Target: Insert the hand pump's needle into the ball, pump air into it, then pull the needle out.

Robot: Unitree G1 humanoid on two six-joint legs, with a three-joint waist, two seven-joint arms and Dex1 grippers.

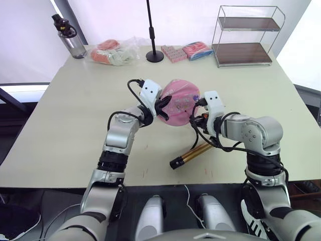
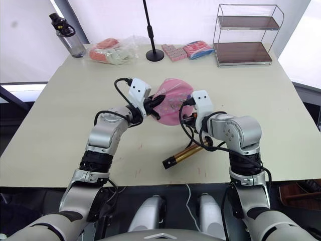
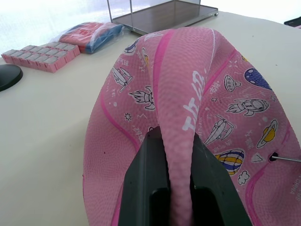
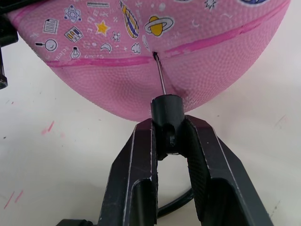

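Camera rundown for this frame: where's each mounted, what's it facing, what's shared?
Left eye, right eye: head stereo pair, looking forward and down at the table; both arms show.
Left wrist: looks along the left gripper, pinching a fold of the ball.
Right wrist: looks along the right gripper, holding the needle at the valve.
Shared: ball and needle.
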